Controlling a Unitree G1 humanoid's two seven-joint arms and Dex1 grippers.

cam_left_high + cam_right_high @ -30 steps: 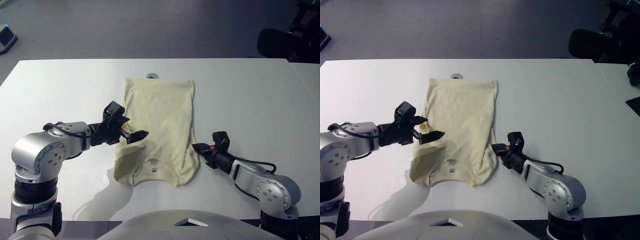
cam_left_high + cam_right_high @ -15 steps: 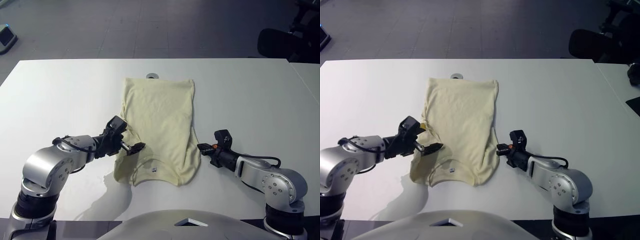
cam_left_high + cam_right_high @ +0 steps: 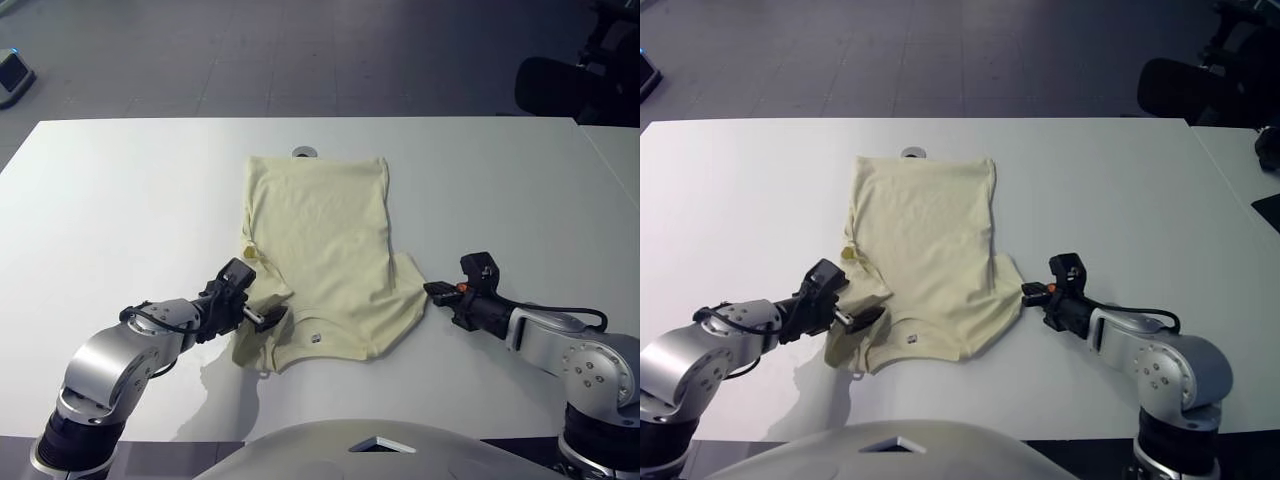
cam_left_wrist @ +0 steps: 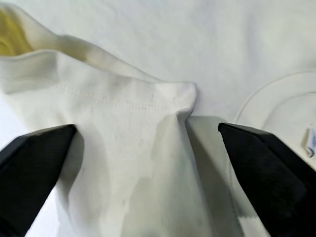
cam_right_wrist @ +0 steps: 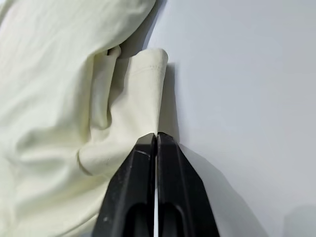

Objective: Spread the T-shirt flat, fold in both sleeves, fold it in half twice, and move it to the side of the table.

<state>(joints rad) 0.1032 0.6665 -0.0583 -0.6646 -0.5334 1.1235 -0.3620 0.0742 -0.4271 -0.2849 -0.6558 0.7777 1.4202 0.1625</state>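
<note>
Since half a second ago, the right end effector [image 3: 431, 289] has swung out toward 3 o'clock, drawing the right sleeve [image 3: 408, 276] away from the body of the T-shirt [image 3: 320, 230] into a flat point. The left end effector [image 3: 272, 316] has dropped toward 6 o'clock and now sits low over the left sleeve [image 4: 123, 143].

On the white counter [image 3: 120, 200] the pale yellow T-shirt lies lengthwise near the middle. Its hem is at 12 o'clock and its neckline [image 3: 300, 352] at 6 o'clock, nearest the robot. The body is mostly smooth. The left sleeve is bunched and partly folded at the shirt's 8 o'clock corner.

In the right wrist view the right end effector's fingers are pressed together, with the sleeve's stitched edge pinched at their tips. The left end effector's fingers [image 4: 29, 168] stand wide apart, one on each side of the rumpled left sleeve, with the cloth lying between them.

A small grey disc [image 3: 304, 152] shows at the hem's 12 o'clock edge, touching the cloth.
</note>
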